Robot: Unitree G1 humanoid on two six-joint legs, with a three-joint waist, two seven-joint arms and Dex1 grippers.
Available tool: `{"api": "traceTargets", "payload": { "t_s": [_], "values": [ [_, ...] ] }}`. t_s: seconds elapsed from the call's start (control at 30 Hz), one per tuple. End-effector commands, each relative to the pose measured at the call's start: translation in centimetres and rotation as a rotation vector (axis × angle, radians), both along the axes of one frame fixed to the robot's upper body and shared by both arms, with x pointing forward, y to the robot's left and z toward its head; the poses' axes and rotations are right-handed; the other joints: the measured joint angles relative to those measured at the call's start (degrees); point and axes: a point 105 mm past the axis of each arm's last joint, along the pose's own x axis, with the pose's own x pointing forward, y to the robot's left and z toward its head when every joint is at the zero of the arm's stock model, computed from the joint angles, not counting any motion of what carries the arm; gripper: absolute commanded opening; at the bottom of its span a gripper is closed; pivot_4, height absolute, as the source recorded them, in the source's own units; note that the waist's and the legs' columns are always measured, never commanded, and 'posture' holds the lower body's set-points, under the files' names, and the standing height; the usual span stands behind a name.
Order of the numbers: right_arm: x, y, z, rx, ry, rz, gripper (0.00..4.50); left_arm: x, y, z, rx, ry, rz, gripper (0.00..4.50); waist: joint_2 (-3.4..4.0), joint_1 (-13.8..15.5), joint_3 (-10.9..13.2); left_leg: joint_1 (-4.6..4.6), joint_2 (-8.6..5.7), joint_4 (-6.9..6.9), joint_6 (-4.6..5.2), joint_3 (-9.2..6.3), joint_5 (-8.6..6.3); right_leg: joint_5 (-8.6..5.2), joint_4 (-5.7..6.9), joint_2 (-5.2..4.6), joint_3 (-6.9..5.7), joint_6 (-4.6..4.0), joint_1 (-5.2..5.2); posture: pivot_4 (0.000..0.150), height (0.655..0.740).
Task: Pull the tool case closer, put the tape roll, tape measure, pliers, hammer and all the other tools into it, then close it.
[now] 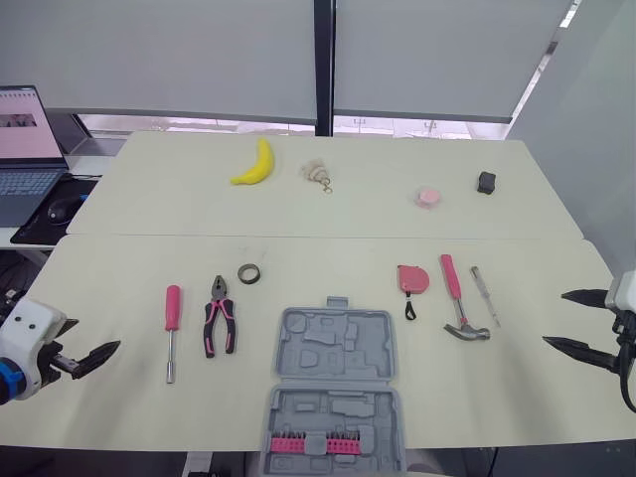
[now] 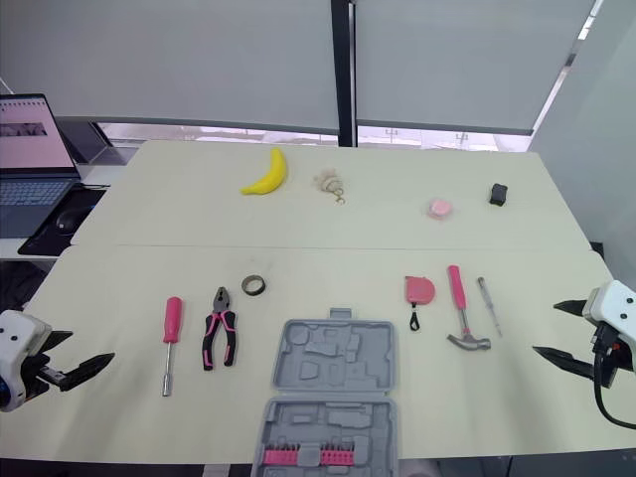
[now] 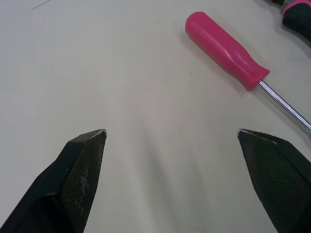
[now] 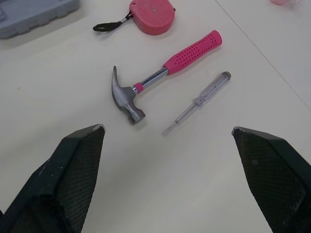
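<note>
The grey tool case [image 1: 334, 388] lies open at the near table edge, a row of pink bits in its front half. To its left lie the black tape roll [image 1: 249, 273], pink-handled pliers [image 1: 220, 316] and a pink screwdriver [image 3: 226, 48]. To its right are the pink tape measure [image 4: 153, 9], the hammer [image 4: 160, 77] and a clear tester screwdriver [image 4: 197, 103]. My left gripper [image 1: 99, 356] is open and empty, low at the near left, left of the pink screwdriver. My right gripper [image 1: 555, 318] is open and empty at the right edge, right of the hammer.
On the far table lie a banana [image 1: 254, 164], a small beige trinket [image 1: 317, 175], a pink lump [image 1: 428, 197] and a black block [image 1: 486, 182]. A laptop [image 1: 25, 149] and mouse [image 1: 62, 209] sit at the far left.
</note>
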Motion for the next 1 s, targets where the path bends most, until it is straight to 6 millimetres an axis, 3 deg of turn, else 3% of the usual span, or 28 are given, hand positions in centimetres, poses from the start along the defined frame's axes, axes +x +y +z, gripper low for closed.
{"api": "traceTargets", "payload": {
  "t_s": [0.03,0.33,0.43,0.67,0.83,1.0],
  "values": [
    [0.0,0.2,0.7,-0.01,-0.02,0.012,4.47,0.1,0.4,1.2,0.036,-0.026,0.0,4.5,0.0,0.0,0.0,0.0,0.0,0.0,0.0,0.0,0.0,0.0,0.01,0.0,0.0,0.0,0.0,0.15,0.74],
    [-0.1,0.6,0.9,0.004,-0.026,0.009,4.47,0.9,0.1,1.9,-0.022,-0.065,-0.028,4.5,0.0,0.0,0.0,0.02,0.0,0.01,0.0,0.01,0.0,0.0,0.06,0.02,0.01,0.0,0.0,0.15,0.74],
    [0.1,1.5,1.2,0.026,-0.049,0.027,4.47,1.2,-0.6,2.5,-0.06,-0.081,-0.088,4.5,0.0,0.0,0.0,0.03,0.01,0.01,0.0,0.0,0.0,0.0,0.08,0.04,0.01,0.0,0.0,0.15,0.74],
    [1.4,8.8,3.6,0.174,-0.144,0.213,4.47,2.0,-2.8,3.2,-0.116,-0.116,-0.207,4.5,0.0,-0.2,0.0,0.11,0.03,0.04,0.0,-0.06,0.01,0.0,0.29,0.06,0.05,0.0,-0.01,0.15,0.74],
    [1.3,14.3,4.8,0.304,-0.161,0.352,4.47,3.4,-6.1,3.8,-0.1,-0.116,-0.397,4.5,-0.01,0.1,0.0,0.09,0.03,0.06,0.0,-0.12,0.01,-0.01,0.31,0.08,0.04,-0.04,-0.01,0.15,0.74],
    [1.3,17.0,4.6,0.386,-0.163,0.37,4.47,6.3,-10.1,4.0,-0.076,-0.096,-0.586,4.5,-0.09,1.1,0.0,-0.02,-0.07,0.09,0.0,-0.15,0.01,0.0,0.31,0.15,-0.01,-0.02,-0.01,0.15,0.74]
  ]
}}
